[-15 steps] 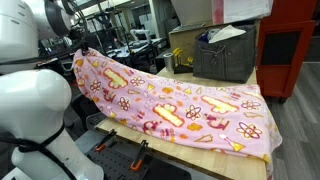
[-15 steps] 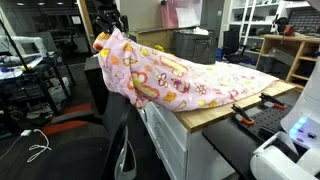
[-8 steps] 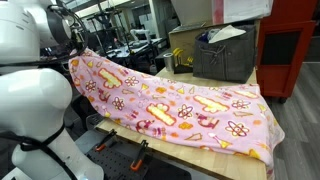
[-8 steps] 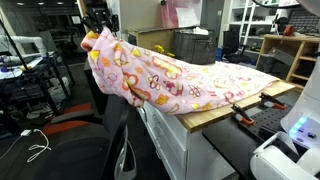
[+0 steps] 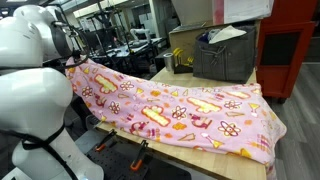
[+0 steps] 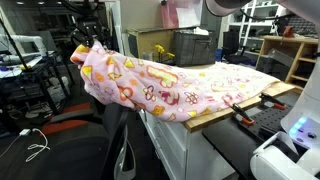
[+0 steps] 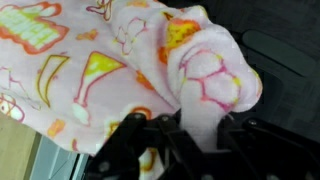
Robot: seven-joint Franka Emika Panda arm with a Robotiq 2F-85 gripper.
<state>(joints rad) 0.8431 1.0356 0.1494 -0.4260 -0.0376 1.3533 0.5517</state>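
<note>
In an exterior view a grey crate [image 5: 225, 55] stands at 1 o'clock on the wooden table [image 5: 200, 160], beyond the pink blanket [image 5: 180, 110] spread over the tabletop. My gripper [image 7: 195, 128] is clamped on the blanket's corner, held up past the table edge at 9 o'clock, with my arm stretched outward.

Pink patterned blanket [image 5: 180, 110], stretched over table edge

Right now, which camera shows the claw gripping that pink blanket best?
The wrist view: the gripper fills the lower frame, its dark jaws shut on a bunched fold of the pink blanket. Both exterior views mostly show the blanket draped over the table; there the gripper is only a small dark shape at its raised corner.
</note>
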